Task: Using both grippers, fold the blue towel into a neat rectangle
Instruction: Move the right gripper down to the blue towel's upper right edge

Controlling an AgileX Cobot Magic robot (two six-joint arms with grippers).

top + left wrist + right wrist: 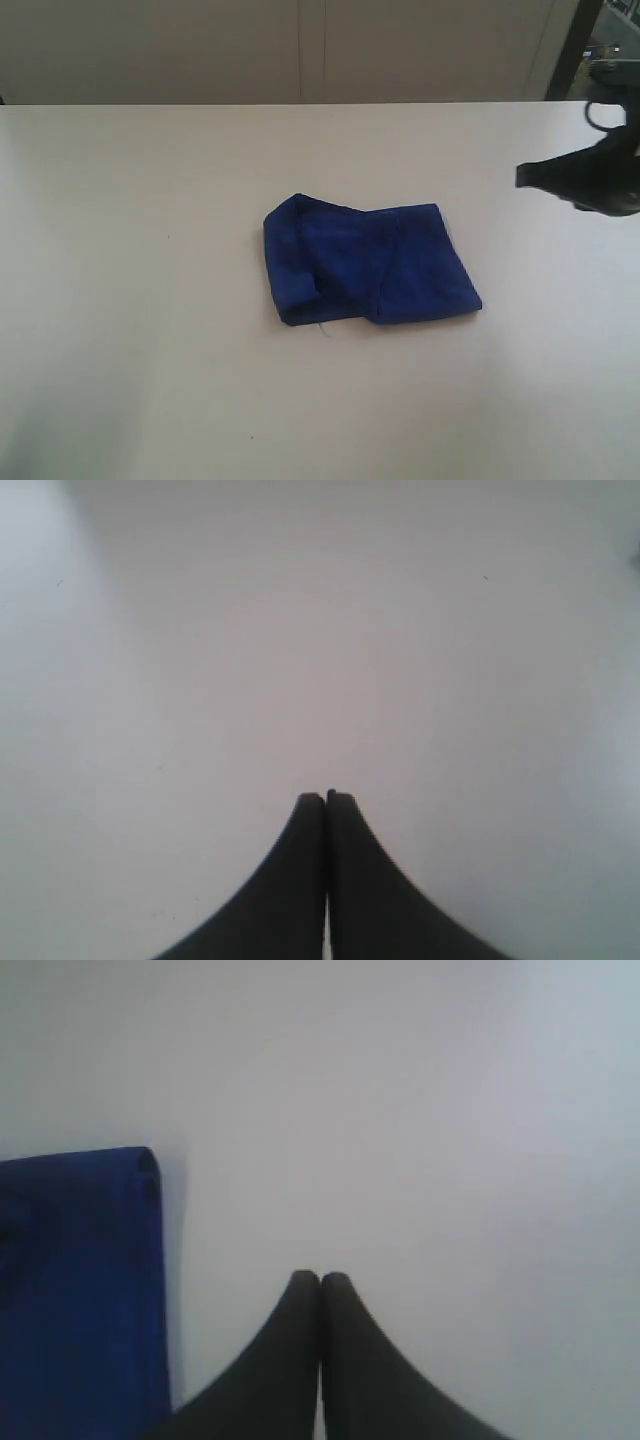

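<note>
The blue towel (365, 262) lies folded in the middle of the white table (150, 300), its layers overlapping unevenly and a loose thread trailing at its front edge. My right gripper (522, 176) hovers shut at the right side of the exterior view, apart from the towel and holding nothing. In the right wrist view the shut gripper (320, 1278) sits beside the towel's edge (80, 1280) without touching it. My left gripper (326, 798) is shut and empty over bare table; it does not appear in the exterior view.
A beige wall (300, 50) runs behind the table's far edge. A dark upright frame (575, 45) stands at the back right corner.
</note>
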